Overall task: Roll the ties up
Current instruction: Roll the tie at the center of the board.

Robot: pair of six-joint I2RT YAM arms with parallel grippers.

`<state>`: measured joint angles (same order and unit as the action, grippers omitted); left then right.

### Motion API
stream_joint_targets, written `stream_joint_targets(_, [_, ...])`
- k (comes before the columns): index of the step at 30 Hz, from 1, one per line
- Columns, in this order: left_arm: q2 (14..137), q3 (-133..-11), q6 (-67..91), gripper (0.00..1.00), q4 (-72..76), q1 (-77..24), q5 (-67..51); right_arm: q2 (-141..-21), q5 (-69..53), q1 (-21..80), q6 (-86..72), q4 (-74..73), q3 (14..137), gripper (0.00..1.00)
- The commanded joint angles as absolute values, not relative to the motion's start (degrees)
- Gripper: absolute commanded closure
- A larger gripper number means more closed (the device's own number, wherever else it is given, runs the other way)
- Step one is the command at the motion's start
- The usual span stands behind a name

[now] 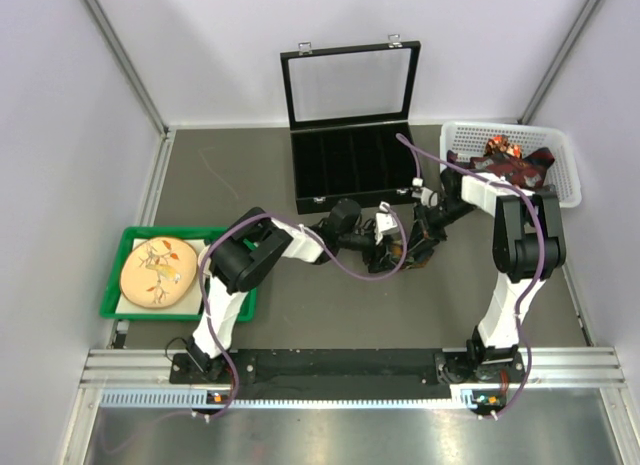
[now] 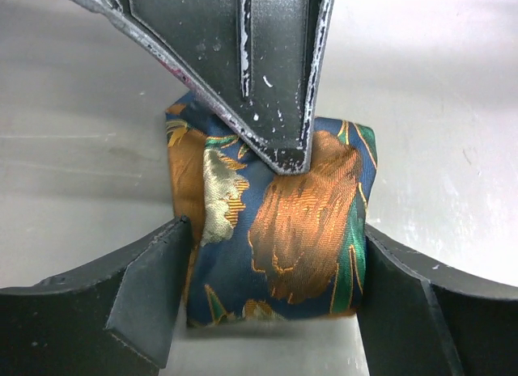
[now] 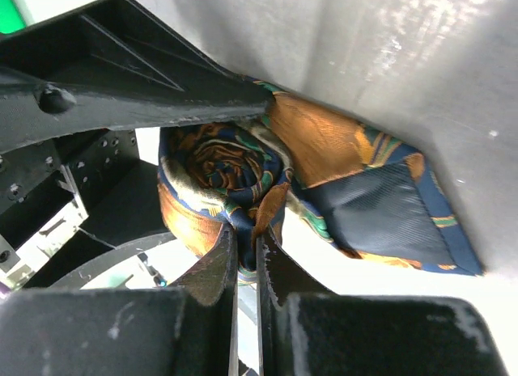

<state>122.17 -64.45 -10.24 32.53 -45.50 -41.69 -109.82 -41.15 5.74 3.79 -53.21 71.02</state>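
Left gripper [image 2: 275,227] spread either side of the rolled tie [image 3: 222,170] on the table [image 1: 300,315] before the black case [image 1: 350,170], right gripper [image 3: 247,247] pinched shut on its outer wrap, loose tail [image 3: 380,206] trailing right: best hold that pinch firm, tuck tail under, or coil springs.

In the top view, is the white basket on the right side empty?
No, dark patterned ties in red and brown lie piled inside the white basket.

The rolled tie [image 2: 275,222] lies before the case [image 1: 350,170] — basket [image 1: 566,177] (holding ties [image 1: 515,163]) right.
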Motion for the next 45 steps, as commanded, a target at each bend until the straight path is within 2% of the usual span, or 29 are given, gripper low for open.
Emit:
stream_joint_targets(1, [124.63, -66.62, -6.16, 0.23, 40.77, -45.97, -44.21, -112.76, -24.00, 5.98, 5.98, -46.58, 70.14, 1.00])
stream_joint_targets(6, [125.86, -66.18, -3.78, 0.24, 43.59, -46.05, -44.12, -112.24, -21.01, 5.98, 5.36, -46.76, 70.49, 1.00])
stream_joint_targets(15, [128.41, -69.25, -0.18, 0.29, 46.41, -47.28, -43.95, -112.76, -22.50, 6.15, 5.80, -46.58, 70.31, 1.00])
stream_joint_targets(16, [128.93, -70.30, -0.52, 0.32, 45.80, -47.46, -43.60, -112.76, -22.85, 6.15, 5.80, -46.58, 70.31, 1.00])
stream_joint_targets(17, [129.11, -70.92, -1.22, 0.39, 42.22, -47.63, -43.16, -112.76, -23.20, 6.15, 5.80, -46.76, 70.31, 1.00])
stream_joint_targets(19, [129.11, -72.50, -3.94, 0.48, 38.34, -47.81, -41.67, -112.94, -23.99, 6.15, 6.15, -47.37, 71.01, 1.00])
stream_joint_targets(20, [128.68, -72.77, -5.35, 0.58, 35.54, -47.90, -40.44, -113.03, -24.43, 6.15, 6.15, -47.81, 71.36, 1.00])
stream_joint_targets(22, [127.45, -72.86, -9.83, 0.67, 27.45, -47.99, -37.46, -113.03, -25.92, 5.37, 6.33, -49.21, 72.42, 0.98])
stream_joint_targets(24, [126.48, -72.86, -14.21, 0.78, 19.13, -48.08, -35.43, -112.59, -28.90, 4.05, 5.98, -51.49, 73.91, 0.85])
stream_joint_targets(25, [125.78, -72.60, -15.54, 0.81, 16.72, -48.08, -34.46, -112.33, -30.57, 2.48, 6.50, -52.29, 74.35, 0.74])
stream_joint_targets(27, [125.25, -72.07, -18.35, 0.86, 12.85, -48.16, -31.91, -110.75, -34.79, 0.54, 6.85, -53.08, 74.71, 0.64])
stream_joint_targets(28, [124.90, -71.29, -19.24, 0.87, 10.57, -48.08, -31.30, -110.13, -36.02, 0.27, 7.73, -53.69, 74.53, 0.55])
stream_joint_targets(33, [125.59, -71.89, -21.79, 0.90, 5.28, -48.34, -29.27, -108.28, -40.43, -3.16, 8.97, -52.83, 71.90, 0.30])
stream_joint_targets(34, [125.68, -71.98, -22.06, 0.90, 5.19, -48.34, -29.09, -108.46, -41.13, -3.16, 8.53, -51.69, 71.46, 0.14])
stream_joint_targets(35, [125.77, -71.98, -22.23, 0.90, 4.92, -48.51, -28.83, -108.72, -42.44, -3.16, 8.09, -50.98, 70.59, 0.09])
stream_joint_targets(45, [126.39, -72.95, -22.85, 0.91, 3.96, -48.69, -28.74, -109.78, -39.20, -2.11, 5.10, -44.22, 68.56, 0.06])
